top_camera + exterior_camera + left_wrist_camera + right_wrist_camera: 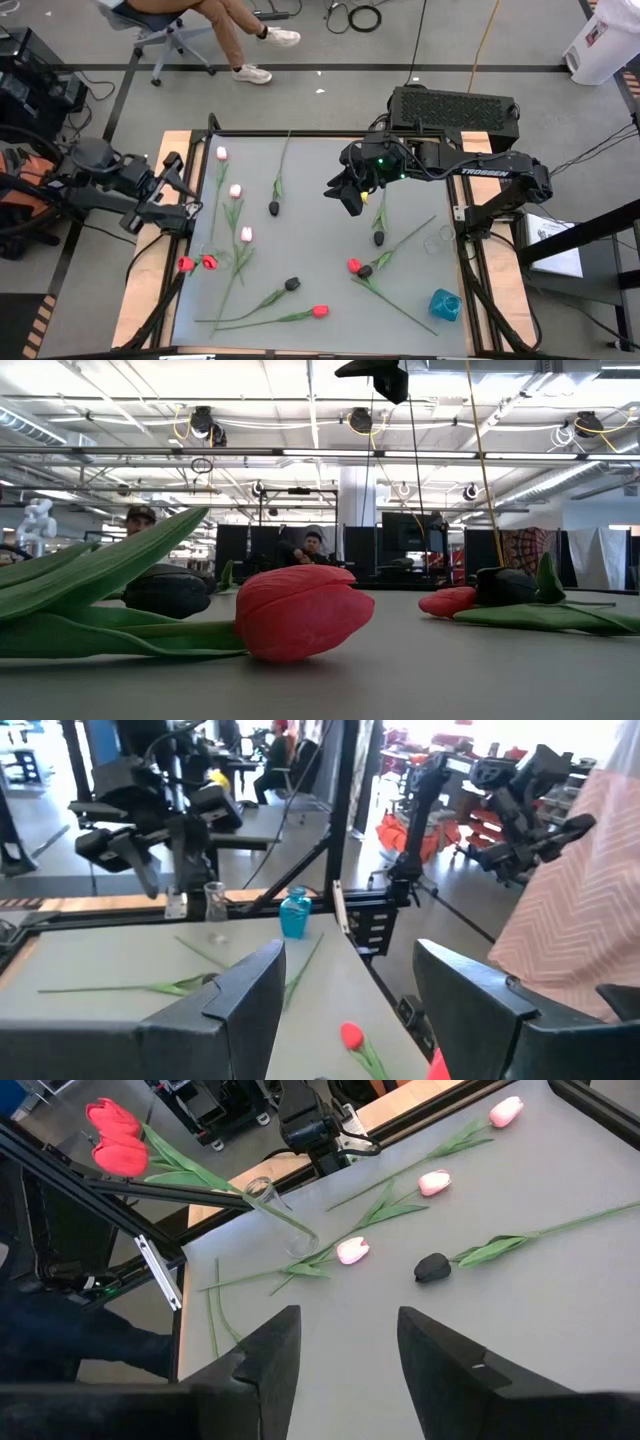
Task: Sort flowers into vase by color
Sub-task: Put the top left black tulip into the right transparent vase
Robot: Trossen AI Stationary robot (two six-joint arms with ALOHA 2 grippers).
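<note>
— Grey table top (310, 165), flowers scattered over it. Position of the arms?

— Left gripper (186, 192) sits at the table's left edge, fingers spread wide, gap between them bare. Right gripper (347, 203) hangs above the middle of the table, fingers apart, gripping no stem.

— Pink tulips?

— Three pink tulips (235, 190), in a loose line down the left part of the table, near the left gripper.

— Black ones?

— Four black tulips. One (273, 208) lies left of the right gripper, one (379, 238) just below it, and one (291, 284) lies toward the front. The fourth black head (365, 271) touches a red head (353, 265).

— Remaining reds?

— One red tulip (320, 311) lies flat at the front centre. Two red tulips (197, 263) lie side by side at the left edge; the right wrist view shows their stems running into a tilted clear glass vase (285, 1215).

— Other vessels?

— Blue vase (445, 304) stands at the front right corner, holding no flower. A second clear glass (437, 240) stands near the right edge, behind the blue one.

— Beyond the table?

— A seated person (225, 25) on a wheeled chair on the floor behind the table.
</note>
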